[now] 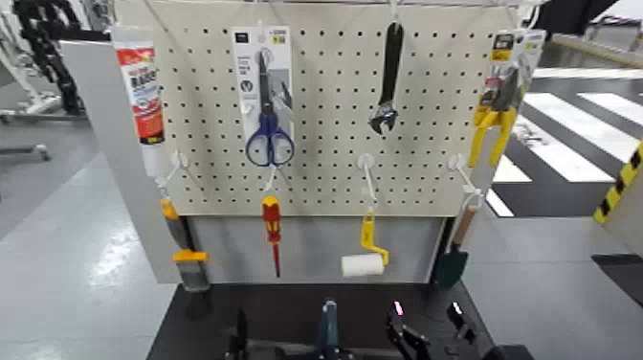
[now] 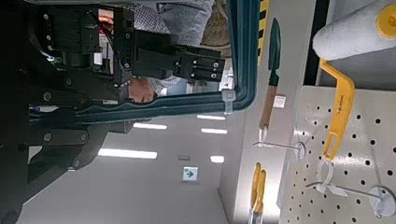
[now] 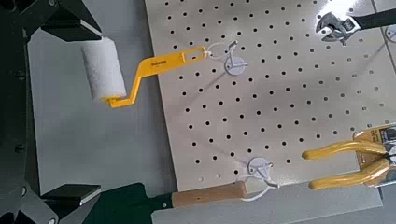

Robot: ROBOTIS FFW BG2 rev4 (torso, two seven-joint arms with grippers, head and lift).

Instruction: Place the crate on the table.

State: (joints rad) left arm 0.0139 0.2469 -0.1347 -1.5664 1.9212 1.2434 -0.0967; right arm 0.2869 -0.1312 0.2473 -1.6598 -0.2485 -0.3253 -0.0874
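Left pincer (image 2: 58, 110) grips the crate (image 2: 245, 56) by its bar, presumably to steady it over the bench (image 1: 206, 316); the right pincer (image 3: 73, 114) gapes empty, likely keeping ready.

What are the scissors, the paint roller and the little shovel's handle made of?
Scissors: shiny metal blades, smooth blue handles, probably plastic. Roller: fuzzy white fabric or foam, with a glossy yellow plastic-looking handle. Shovel handle: tan, looks like smooth wood.
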